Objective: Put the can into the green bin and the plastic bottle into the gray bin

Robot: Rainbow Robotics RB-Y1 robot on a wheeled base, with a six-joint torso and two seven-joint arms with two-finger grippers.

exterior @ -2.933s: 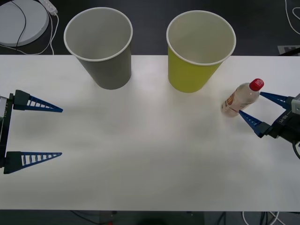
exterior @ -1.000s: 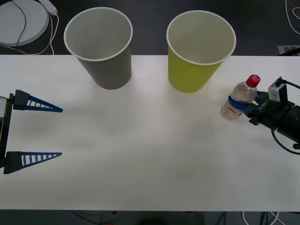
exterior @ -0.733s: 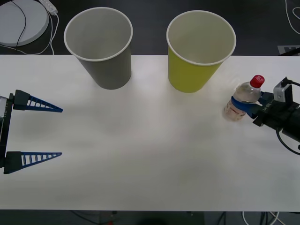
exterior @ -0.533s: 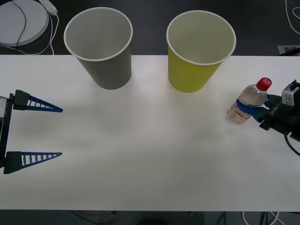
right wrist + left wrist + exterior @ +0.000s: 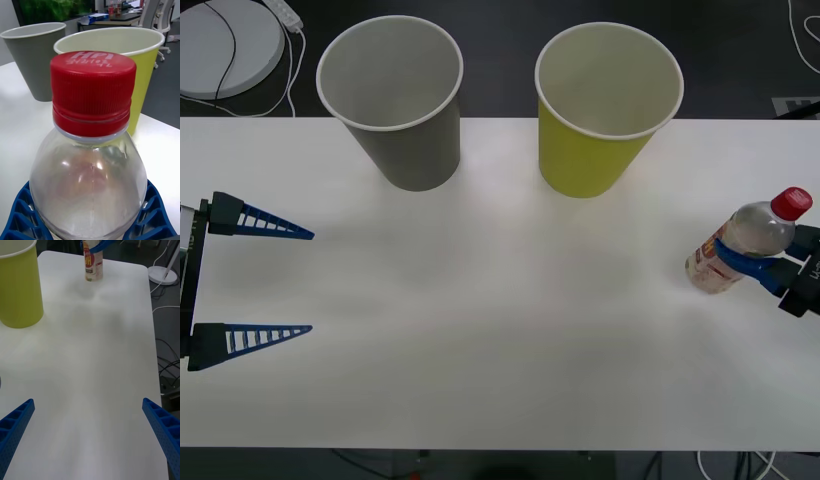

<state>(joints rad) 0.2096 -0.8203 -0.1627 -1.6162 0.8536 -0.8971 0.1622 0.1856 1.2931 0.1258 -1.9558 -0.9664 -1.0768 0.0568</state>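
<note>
right gripper (image 5: 752, 262): fingers clamped round the plastic bottle (image 5: 746, 240), at the table's (image 5: 500, 330) right edge
left gripper (image 5: 275, 280): fingers wide, parked left

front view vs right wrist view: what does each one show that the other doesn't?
Front view alone: the left gripper, open and parked at the table's left, the bottle's printed label, and the white table's full spread. Right wrist view alone: raised lettering on the red cap, and an office with chairs behind. Both: the right gripper shut on the small clear plastic bottle, the large gray paper cup and the large yellow-green paper cup.
</note>
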